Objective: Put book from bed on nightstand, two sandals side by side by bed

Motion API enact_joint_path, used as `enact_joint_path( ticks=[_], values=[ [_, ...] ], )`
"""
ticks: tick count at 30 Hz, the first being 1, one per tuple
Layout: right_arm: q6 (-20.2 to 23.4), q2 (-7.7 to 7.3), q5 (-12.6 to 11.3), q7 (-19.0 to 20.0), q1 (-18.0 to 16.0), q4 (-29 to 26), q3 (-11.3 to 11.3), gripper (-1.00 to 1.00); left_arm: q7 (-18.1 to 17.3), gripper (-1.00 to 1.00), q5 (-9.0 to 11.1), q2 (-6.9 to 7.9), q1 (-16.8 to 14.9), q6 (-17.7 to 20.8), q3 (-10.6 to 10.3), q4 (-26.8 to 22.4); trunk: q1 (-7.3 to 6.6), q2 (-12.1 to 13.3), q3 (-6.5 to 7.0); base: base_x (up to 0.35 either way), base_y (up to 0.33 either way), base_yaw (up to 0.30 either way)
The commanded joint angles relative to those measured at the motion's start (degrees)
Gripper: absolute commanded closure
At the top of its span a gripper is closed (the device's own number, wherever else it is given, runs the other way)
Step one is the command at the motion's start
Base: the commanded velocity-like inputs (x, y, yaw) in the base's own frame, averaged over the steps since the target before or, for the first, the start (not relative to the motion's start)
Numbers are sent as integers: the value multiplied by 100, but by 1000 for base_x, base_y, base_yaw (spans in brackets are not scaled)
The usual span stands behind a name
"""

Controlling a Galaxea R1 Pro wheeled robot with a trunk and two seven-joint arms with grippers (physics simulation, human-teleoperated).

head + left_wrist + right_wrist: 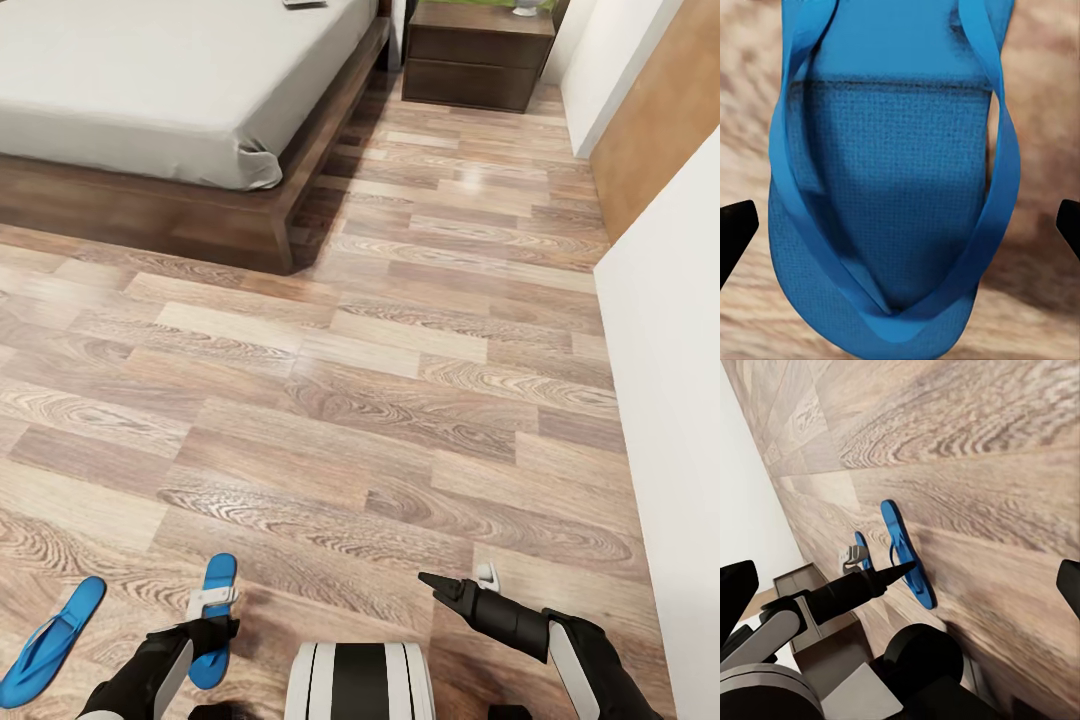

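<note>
Two bright blue sandals lie on the wood floor close to my base. One sandal [215, 618] [896, 187] [904, 555] lies straight under my left gripper [212, 600] [900, 225], which is open, its fingers [735, 225] standing to either side of the sandal. The other sandal [50, 640] [861, 549] lies apart to the left. My right gripper [465, 583] [900, 585] hangs open and empty above bare floor. The bed [170, 90] sits at the far left, with the book [303, 4] cut off by the frame's top edge. The nightstand [475, 55] stands beside the bed's head.
A white wall [670, 400] runs along the right side, with a brown panel [660, 110] farther back. A small white object [527, 8] stands on the nightstand. Open wood floor [380, 380] stretches between me and the bed.
</note>
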Motion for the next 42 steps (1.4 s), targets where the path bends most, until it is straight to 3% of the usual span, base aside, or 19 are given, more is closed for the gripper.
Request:
enact_joint_path(
  ticks=[1, 10, 15, 28, 29, 42],
  values=[
    [31, 0, -16, 8, -2, 1, -5, -100, -14, -100, 1, -3, -1, 35, 22, -11, -1, -1, -3, 0, 0, 0],
    [31, 0, -19, 8, -2, 1, -4, -100, -14, -100, 1, -3, 1, 35, 22, -11, -1, -1, -3, 0, 0, 0],
    [31, 0, -16, 8, -2, 1, -7, -100, -14, -100, 1, -3, -3, 35, 22, -11, 12, -8, -114, 0, 0, 0],
    [31, 0, -17, 8, -2, 1, -5, -100, -14, -100, 2, 3, -4, 35, 31, -11, 12, -8, -114, 0, 0, 0],
    [31, 0, -17, 8, -2, 1, -5, -100, -14, 100, 1, 3, -3, 35, 31, -11, 12, -8, -114, 0, 0, 0],
    [38, 0, -24, 9, -2, -8, -4, -100, -14, 100, 1, 6, -2, 35, 31, -11, 12, -8, -114, 0, 0, 0]
  ],
)
